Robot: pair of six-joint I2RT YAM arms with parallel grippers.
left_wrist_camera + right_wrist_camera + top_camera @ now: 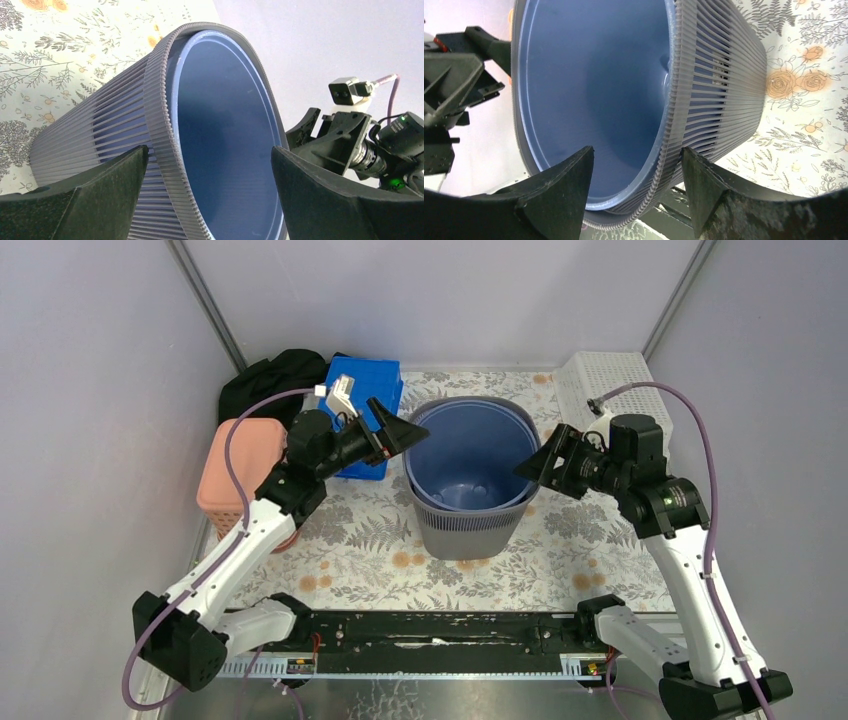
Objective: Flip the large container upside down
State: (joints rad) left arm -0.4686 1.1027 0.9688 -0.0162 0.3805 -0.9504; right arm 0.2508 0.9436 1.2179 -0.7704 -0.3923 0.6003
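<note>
Now the large container stands upright, mouth up, on the floral surface at the centre of the top view. My left hand is spread wide with the left side of the rim in the gap between its fingers. My right hand is also apart, straddling the right side of the rim without clamping it.

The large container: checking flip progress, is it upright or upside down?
Upright, not yet flipped: the large container stands with its open mouth up, and the top view shows its blue inner floor.
</note>
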